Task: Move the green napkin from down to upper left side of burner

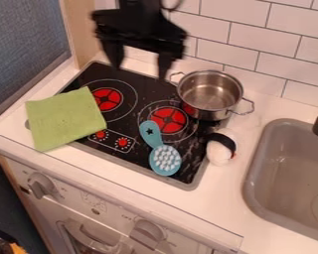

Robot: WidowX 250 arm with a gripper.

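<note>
My gripper (139, 71) hangs over the back of the black cooktop (131, 131), its two fingers spread wide apart with nothing held between them. Below and to the left in the camera view, the green napkin (65, 119) lies flat over the cooktop's left front corner, spilling onto the white counter (201, 214) and covering the edge of the ring around the left red burner (107, 99). At the cooktop's upper left, a wooden panel (83, 30) rises close by, bounding that side. Near my right-hand finger in the view stands a steel pot (210, 94), upright with both handles out, partly over the ring of the other red burner (168, 120). In front of that, a blue brush (165, 159) lies bristles up, its handle over the ring. A white thing with a black band (220, 148) sits at the cooktop's right edge, before the gray sink (291, 173). Small markings sit around the front knobs (148, 233).
</note>
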